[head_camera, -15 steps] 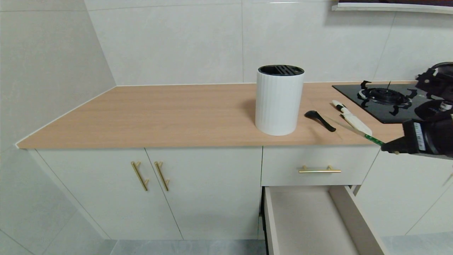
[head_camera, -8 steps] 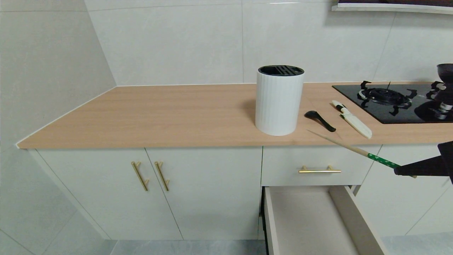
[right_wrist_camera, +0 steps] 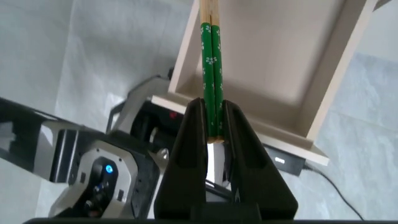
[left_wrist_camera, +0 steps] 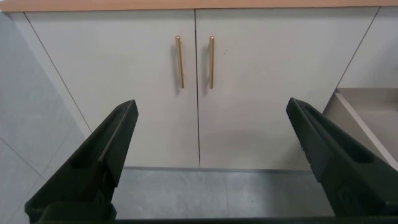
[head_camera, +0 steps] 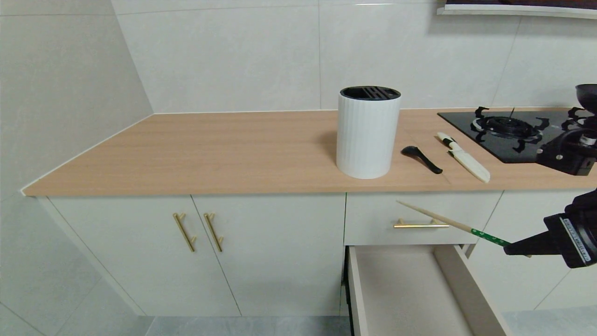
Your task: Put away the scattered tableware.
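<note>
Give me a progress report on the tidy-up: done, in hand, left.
Done: the lower drawer stands open. In hand: the right pincer is shut on the chopsticks, held over that drawer. Left: the black spoon and the white knife lie on the counter, not yet put away.

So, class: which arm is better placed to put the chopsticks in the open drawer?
Right. The right gripper is shut on the chopsticks, near the open drawer. The left gripper is open and empty, facing the cabinet doors.
</note>
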Robot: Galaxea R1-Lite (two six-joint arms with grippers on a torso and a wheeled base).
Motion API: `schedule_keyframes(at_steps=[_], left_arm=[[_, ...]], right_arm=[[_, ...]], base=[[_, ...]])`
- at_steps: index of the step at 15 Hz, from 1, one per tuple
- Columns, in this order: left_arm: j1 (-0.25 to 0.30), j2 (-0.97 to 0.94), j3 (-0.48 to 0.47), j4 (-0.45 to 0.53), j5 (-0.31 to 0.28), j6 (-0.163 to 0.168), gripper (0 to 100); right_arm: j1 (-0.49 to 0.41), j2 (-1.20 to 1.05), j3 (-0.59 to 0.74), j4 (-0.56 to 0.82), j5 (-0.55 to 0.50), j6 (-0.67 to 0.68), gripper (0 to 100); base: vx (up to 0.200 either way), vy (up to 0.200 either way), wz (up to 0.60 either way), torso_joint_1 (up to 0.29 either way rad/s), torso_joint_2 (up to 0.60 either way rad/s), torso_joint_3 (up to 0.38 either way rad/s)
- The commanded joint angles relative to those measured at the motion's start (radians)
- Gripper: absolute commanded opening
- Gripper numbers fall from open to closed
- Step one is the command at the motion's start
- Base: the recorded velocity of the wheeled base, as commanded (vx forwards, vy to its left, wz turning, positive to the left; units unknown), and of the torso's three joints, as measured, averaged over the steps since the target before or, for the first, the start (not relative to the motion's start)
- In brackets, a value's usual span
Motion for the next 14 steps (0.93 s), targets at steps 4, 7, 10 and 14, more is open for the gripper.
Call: schedule_keyframes(at_steps=[4,7,10,14], left_arm=[[0.000,0.000,0.000,0.000,0.001,0.000,100],[0.000,0.000,0.000,0.000,0.001,0.000,100],[0.000,0.000,0.000,0.000,0.001,0.000,100],[0.000,0.000,0.000,0.000,-0.001,0.000,100]], right_arm=[[0.027,0.042,0.018,0.000,-0.001,0.002,0],[0.028,0.056,0.027,-0.007,-0.001,0.000,0],[0.037,0.070,0.032,-0.007,-0.003,0.000,0],[0.042,0.077,0.032,-0.007,-0.003,0.000,0]], base=[[0.000,0.000,0.00,0.000,0.00,0.000],[0.000,0.000,0.00,-0.068,0.16,0.102],[0.000,0.000,0.00,-0.167,0.43,0.255],[0.000,0.000,0.00,-0.172,0.47,0.292]])
